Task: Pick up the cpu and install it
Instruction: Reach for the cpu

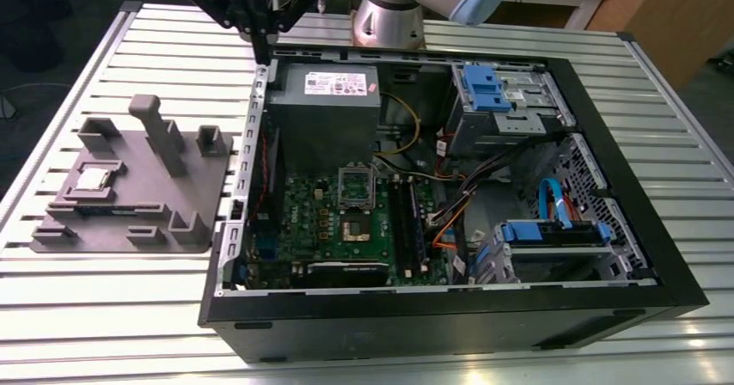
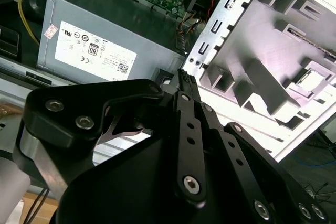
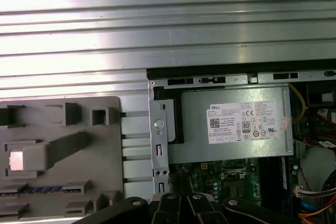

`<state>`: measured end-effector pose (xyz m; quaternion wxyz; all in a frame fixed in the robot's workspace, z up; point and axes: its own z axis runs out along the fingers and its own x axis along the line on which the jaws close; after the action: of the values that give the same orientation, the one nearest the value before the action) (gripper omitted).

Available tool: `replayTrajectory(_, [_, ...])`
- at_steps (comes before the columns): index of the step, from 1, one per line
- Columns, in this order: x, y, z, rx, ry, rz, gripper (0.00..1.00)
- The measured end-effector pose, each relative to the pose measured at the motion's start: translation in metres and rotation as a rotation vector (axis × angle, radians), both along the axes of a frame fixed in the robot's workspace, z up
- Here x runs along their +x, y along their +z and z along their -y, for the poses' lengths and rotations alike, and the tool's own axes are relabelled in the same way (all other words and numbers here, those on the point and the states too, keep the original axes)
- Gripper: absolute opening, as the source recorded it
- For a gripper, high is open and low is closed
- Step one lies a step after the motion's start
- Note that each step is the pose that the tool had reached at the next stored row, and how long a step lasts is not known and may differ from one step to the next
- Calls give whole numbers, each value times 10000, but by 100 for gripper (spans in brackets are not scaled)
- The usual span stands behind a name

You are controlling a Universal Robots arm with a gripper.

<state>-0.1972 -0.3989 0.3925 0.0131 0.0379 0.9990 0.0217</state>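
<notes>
Exterior view: my gripper point(image 1: 265, 56), pinched shut and empty, hangs over the computer case's point(image 1: 459, 316) rear corner. The cpu point(image 1: 92, 180) rests on the fixture plate point(image 1: 120, 157), well apart toward the exterior view's left. Second wrist view: cpu point(image 2: 315, 80) beyond the case wall. First wrist view: cpu point(image 3: 16, 160) on the plate's far side from me.
</notes>
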Motion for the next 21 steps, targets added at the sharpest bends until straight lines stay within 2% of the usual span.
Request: replayTrajectory(21, [-65,-6,0,-1,0,0,10])
